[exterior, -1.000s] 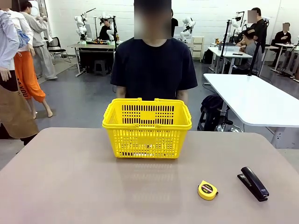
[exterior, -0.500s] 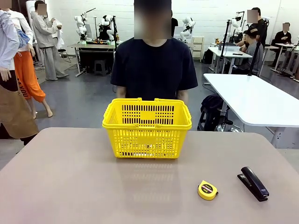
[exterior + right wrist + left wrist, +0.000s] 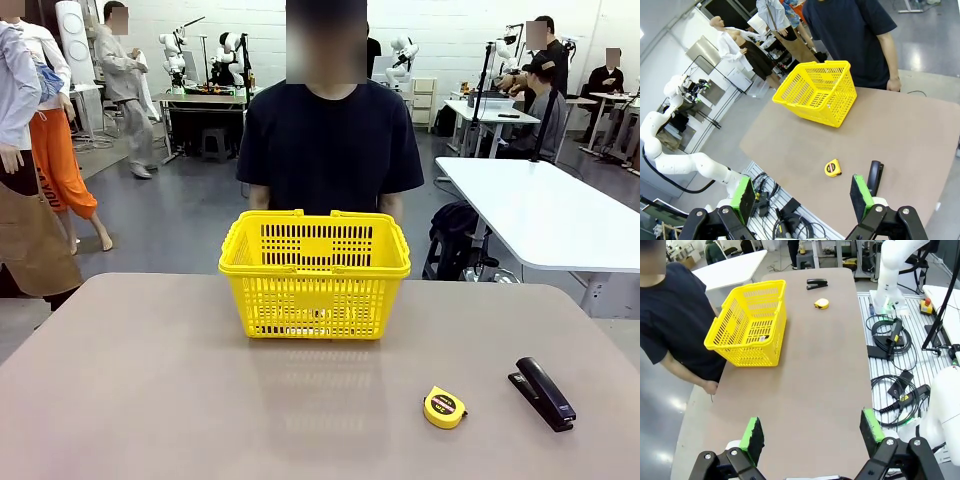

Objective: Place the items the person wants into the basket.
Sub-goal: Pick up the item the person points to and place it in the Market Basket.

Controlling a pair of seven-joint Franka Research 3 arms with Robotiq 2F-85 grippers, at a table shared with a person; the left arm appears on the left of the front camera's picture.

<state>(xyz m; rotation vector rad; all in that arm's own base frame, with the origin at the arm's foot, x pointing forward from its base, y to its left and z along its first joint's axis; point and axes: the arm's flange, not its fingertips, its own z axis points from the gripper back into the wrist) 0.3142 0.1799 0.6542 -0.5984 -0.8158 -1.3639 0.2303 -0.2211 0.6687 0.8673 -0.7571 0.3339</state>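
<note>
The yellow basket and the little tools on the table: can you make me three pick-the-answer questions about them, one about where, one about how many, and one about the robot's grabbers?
1. Where is the yellow basket?
A. at the far side of the table, in front of the person
B. on the floor
C. in a gripper

2. How many small tools lie on the bare table?
A. none
B. two
C. five

3. How do the left gripper and right gripper stand?
A. both open, holding nothing
B. both shut
C. one holds the stapler

Answers: 1 A, the basket stands just before the person. 2 B, a tape measure and a stapler. 3 A, each wrist view shows the green pads wide apart with nothing between.
</note>
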